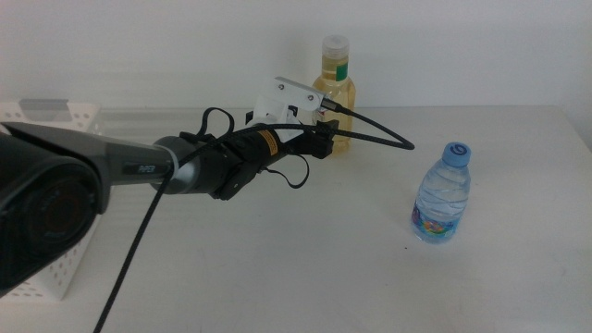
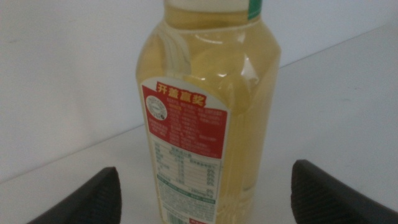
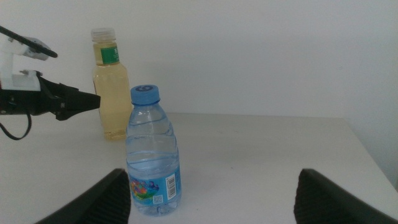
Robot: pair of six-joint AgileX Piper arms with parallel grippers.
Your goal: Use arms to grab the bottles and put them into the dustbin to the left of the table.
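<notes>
The clear bottle of yellow liquid (image 1: pixel 337 85) with a white cap stands upright at the back of the table. My left gripper (image 1: pixel 326 137) reaches it from the left. In the left wrist view the bottle (image 2: pixel 205 112) fills the space between the open gripper's (image 2: pixel 204 169) jaws, with a gap on each side. The blue-capped water bottle (image 1: pixel 442 194) stands upright at the right. In the right wrist view it (image 3: pixel 153 158) stands just ahead of my open, empty right gripper (image 3: pixel 211 180), towards one jaw. The white dustbin (image 1: pixel 57 118) is at the far left. The red can is out of view.
The white table (image 1: pixel 305 268) runs to a white wall behind the bottles. The left arm's dark body (image 1: pixel 55 199) hides most of the dustbin. Black cables (image 1: pixel 379 134) loop off the left wrist towards the water bottle. The right wrist view shows the left gripper (image 3: pixel 74 101) beside the yellow bottle (image 3: pixel 111 93).
</notes>
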